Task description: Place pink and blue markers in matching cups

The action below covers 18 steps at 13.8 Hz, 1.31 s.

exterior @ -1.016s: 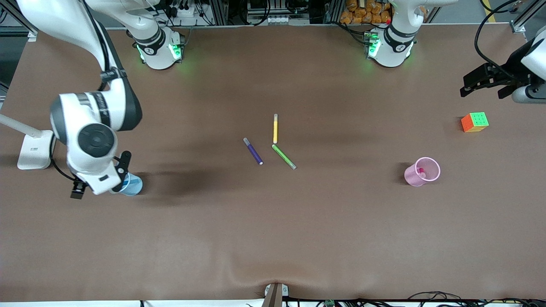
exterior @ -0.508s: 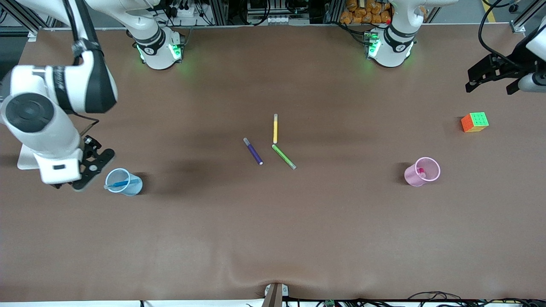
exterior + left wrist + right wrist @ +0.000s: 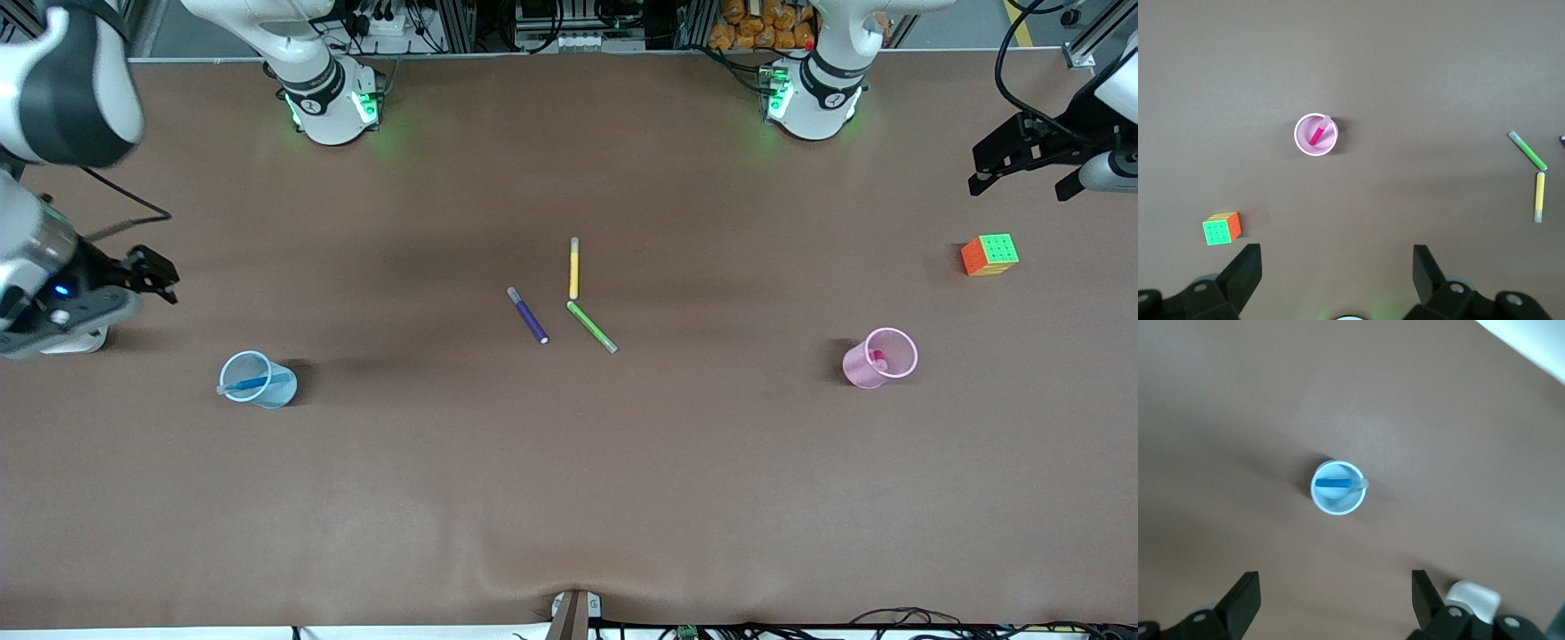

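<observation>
Blue cup (image 3: pixel 258 380): on the bench toward the right arm's end, blue marker (image 3: pixel 252 384) leaning inside.
Pink cup (image 3: pixel 879 357): toward the left arm's end, pink marker (image 3: pixel 877 360) inside.
Mid-bench: purple pen (image 3: pixel 528 316), yellow pen (image 3: pixel 574 268), green pen (image 3: pixel 592 326), lying close together.
Cube (image 3: pixel 989 254): near the left arm's end.
Left gripper (image 3: pixel 1022 158): raised above the bench's end, jaws apart, empty.
Right gripper (image 3: pixel 149 274): raised near the other end.

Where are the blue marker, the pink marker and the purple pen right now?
blue marker (image 3: pixel 252 384): front view, mid barrel, inside the blue cup.
pink marker (image 3: pixel 1316 134): left wrist view, magenta barrel, inside the pink cup.
purple pen (image 3: pixel 530 318): front view, mid barrel, lying on the table.
</observation>
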Motion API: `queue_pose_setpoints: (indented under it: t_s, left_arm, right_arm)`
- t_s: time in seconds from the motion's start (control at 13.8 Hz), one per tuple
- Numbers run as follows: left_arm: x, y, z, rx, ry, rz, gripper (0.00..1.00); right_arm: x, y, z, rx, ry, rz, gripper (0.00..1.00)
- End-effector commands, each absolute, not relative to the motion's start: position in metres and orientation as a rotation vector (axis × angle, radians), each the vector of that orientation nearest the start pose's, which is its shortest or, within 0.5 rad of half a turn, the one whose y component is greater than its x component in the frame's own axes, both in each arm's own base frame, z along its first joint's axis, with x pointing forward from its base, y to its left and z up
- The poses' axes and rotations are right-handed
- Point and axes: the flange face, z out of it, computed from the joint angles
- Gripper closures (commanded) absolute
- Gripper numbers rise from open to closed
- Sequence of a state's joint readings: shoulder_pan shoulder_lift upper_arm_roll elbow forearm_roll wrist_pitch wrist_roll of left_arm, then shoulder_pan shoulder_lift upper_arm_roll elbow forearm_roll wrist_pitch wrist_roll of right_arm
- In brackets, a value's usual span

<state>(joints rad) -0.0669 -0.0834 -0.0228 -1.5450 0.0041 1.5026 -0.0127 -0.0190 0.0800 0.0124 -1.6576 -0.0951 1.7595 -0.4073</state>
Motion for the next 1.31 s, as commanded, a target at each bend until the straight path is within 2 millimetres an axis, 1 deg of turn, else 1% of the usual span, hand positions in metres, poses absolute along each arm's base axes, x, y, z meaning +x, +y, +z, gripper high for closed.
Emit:
queue_pose_setpoints:
  t_s: [0.0, 0.07, 0.15, 0.22, 0.36, 0.58, 0.73, 0.8, 0.87, 0.94, 1.02, 1.09, 1.16, 1.23]
  left_arm:
    - [0.521, -0.044, 0.680, -3.144, 0.102, -0.075, 0.00]
    - [0.524, -0.042, 0.677, -3.149, 0.096, -0.067, 0.00]
    - [0.525, -0.043, 0.676, -3.150, 0.088, -0.065, 0.00]
    - [0.525, -0.043, 0.676, -3.149, 0.069, -0.065, 0.00]
    - [0.524, -0.042, 0.675, -3.149, 0.047, -0.055, 0.00]
    - [0.524, -0.042, 0.677, -3.143, -0.007, -0.060, 0.00]
    - [0.524, -0.035, 0.676, -3.143, -0.058, -0.058, 0.00]
    - [0.523, -0.026, 0.677, -3.140, -0.096, -0.058, 0.00]
    - [0.523, -0.021, 0.679, -3.138, -0.099, -0.065, 0.00]
    - [0.523, -0.020, 0.679, -3.137, -0.102, -0.065, 0.00]
    - [0.521, -0.013, 0.680, -3.136, -0.116, -0.065, 0.00]
    - [0.522, -0.002, 0.679, -3.134, -0.133, -0.063, 0.00]
    - [0.523, 0.000, 0.677, -3.134, -0.119, -0.056, 0.00]
    - [0.524, -0.003, 0.676, -3.136, -0.109, -0.053, 0.00]
  right_arm:
    - [0.571, -0.012, 0.574, -3.138, -0.315, 0.016, 0.00]
    - [0.566, -0.010, 0.578, -3.115, -0.226, 0.052, 0.00]
    - [0.561, -0.013, 0.579, -3.079, -0.173, 0.101, 0.00]
    - [0.554, -0.015, 0.585, -3.042, -0.149, 0.108, 0.00]
    - [0.546, -0.017, 0.593, -3.009, -0.125, 0.111, 0.00]
    - [0.541, -0.033, 0.603, -3.025, -0.088, 0.083, 0.00]
    - [0.540, -0.042, 0.603, -3.029, -0.068, 0.087, 0.00]
    - [0.540, -0.044, 0.610, -3.032, -0.068, 0.078, 0.00]
    - [0.539, -0.046, 0.619, -3.037, -0.066, 0.072, 0.00]
    - [0.539, -0.047, 0.628, -3.047, -0.069, 0.074, 0.00]
    - [0.538, -0.047, 0.636, -3.051, -0.072, 0.073, 0.00]
    - [0.537, -0.048, 0.638, -3.051, -0.070, 0.080, 0.00]
    - [0.536, -0.047, 0.638, -3.063, -0.072, 0.090, 0.00]
    - [0.536, -0.046, 0.638, -3.067, -0.078, 0.091, 0.00]
